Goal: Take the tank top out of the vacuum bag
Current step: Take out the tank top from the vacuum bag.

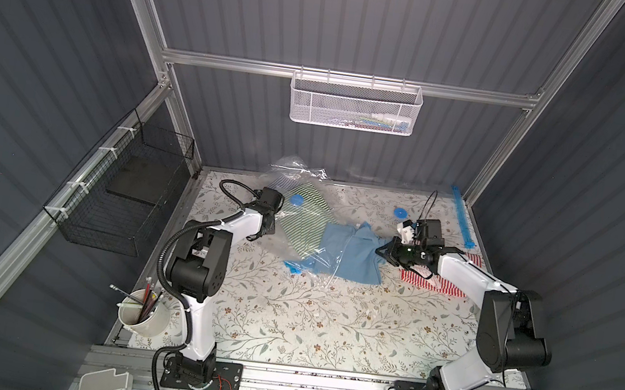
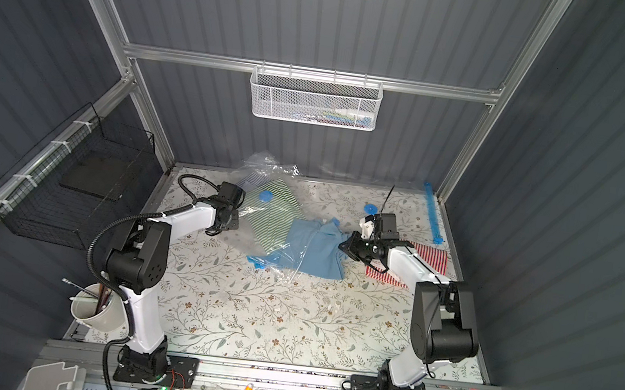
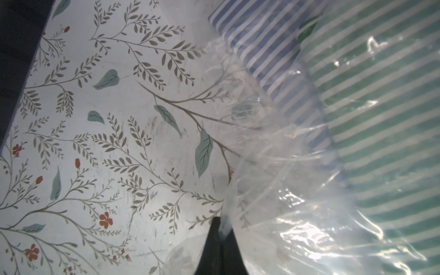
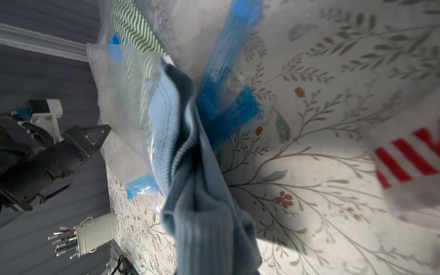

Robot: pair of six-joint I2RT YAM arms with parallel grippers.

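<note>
Left wrist view shows left gripper (image 3: 222,227) jaws pressed together, pinching edge film of vacuum bag (image 3: 292,214); in both top views wrist hides this. Right wrist view: ribbed blue tank top (image 4: 204,214) bunched toward camera, far part under bag film beside blue zip strip (image 4: 226,112); fingers out of frame there. In both top views right gripper (image 1: 381,253) clamps tank top's edge, garment partly out of bag mouth

Four garments: one tank top (image 1: 355,259), one green-striped top (image 1: 301,223), one blue-striped cloth (image 3: 262,47), one red-striped cloth (image 1: 450,288). At least one vacuum bag (image 1: 294,167). Two blue caps: centre valve (image 1: 297,200), right valve (image 1: 399,212). Two baskets: white basket (image 1: 353,124), black basket (image 1: 100,233). Two arms: left arm (image 1: 208,256), right arm (image 1: 507,324). One cup (image 1: 142,321).
</note>
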